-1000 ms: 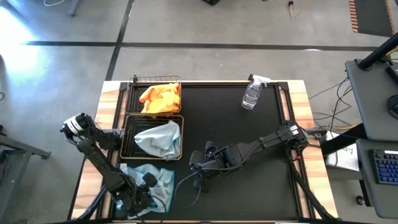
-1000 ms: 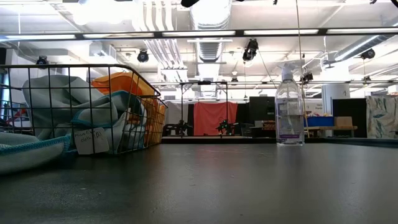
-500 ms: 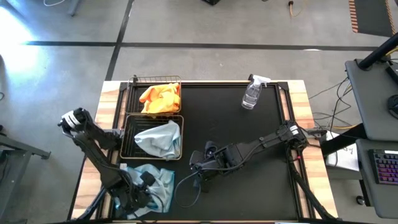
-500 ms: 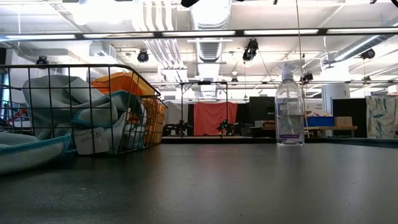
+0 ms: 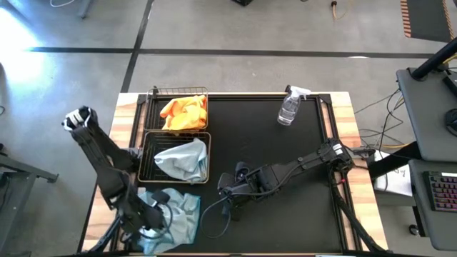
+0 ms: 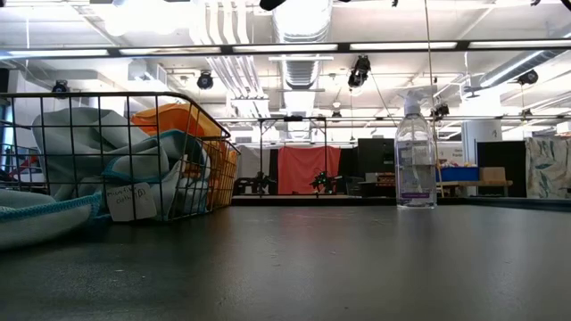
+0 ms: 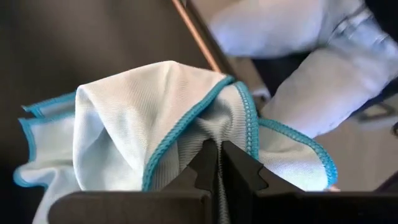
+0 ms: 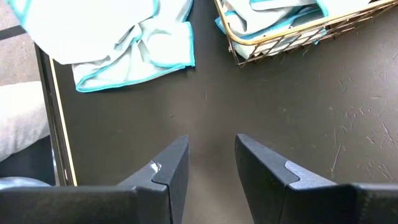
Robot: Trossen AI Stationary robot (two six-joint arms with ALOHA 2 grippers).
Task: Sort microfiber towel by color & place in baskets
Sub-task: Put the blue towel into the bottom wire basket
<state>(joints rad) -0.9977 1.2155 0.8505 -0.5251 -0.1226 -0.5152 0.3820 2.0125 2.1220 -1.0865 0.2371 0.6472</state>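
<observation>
Desk (image 5: 300, 178) with a black top is filling the high view, and two shallow rectangular baskets of dark bronze wire mesh are standing at its left side, one touching the other. The far basket (image 5: 202, 91) is holding a bright orange microfiber towel (image 5: 184, 112), and the near basket (image 5: 146, 153) is holding a pale blue-grey towel (image 5: 182, 158). A second pale blue-grey towel with turquoise edge (image 5: 182, 210) is lying loose just in front of the near basket, and the left end effector (image 5: 151, 230) is sitting on it. Compared with one second ago, the left arm's elbow is now standing higher and more to the outside, while the towel is pinched up in a fold. The right end effector (image 5: 230, 194) is resting near the middle of the desk, as before. A clear plastic spray bottle (image 5: 290, 106) is standing well apart.

In the low view, the near basket (image 6: 125, 96) is showing blue-grey cloth inside, and nothing is changing here.

In the left wrist view, the two dark fingers (image 7: 235, 169) are pressed together on a raised fold of the loose towel (image 7: 124, 130), so I judge that the pinch is made and the lift toward the blue-grey basket is the next step.

In the right wrist view, the right fingers (image 8: 268, 168) are standing apart, holding nothing, above bare desk (image 8: 280, 112).
</observation>
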